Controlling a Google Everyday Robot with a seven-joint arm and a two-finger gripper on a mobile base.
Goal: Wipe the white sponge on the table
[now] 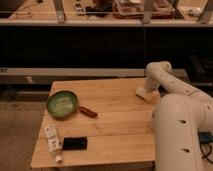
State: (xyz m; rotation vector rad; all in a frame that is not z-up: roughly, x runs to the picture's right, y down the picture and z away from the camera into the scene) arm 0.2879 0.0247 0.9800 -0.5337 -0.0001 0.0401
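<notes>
Table [117,122]: bowl [62,103], red tool [88,111], tube [52,142], black device [74,144], white sponge [141,95] under claw [148,90].

I had just the one view to work from. It looked down at a slant from above the near side of the desk [117,127], facing the dark shelving [90,47] that ran along behind it. It stood near enough that the desk filled most of the lower half. The white arm [182,130] loomed large from the lower right, close to the lens, and hid the desk's near right corner. The claw [146,92] sat farther off, at the desk's far right edge.
</notes>
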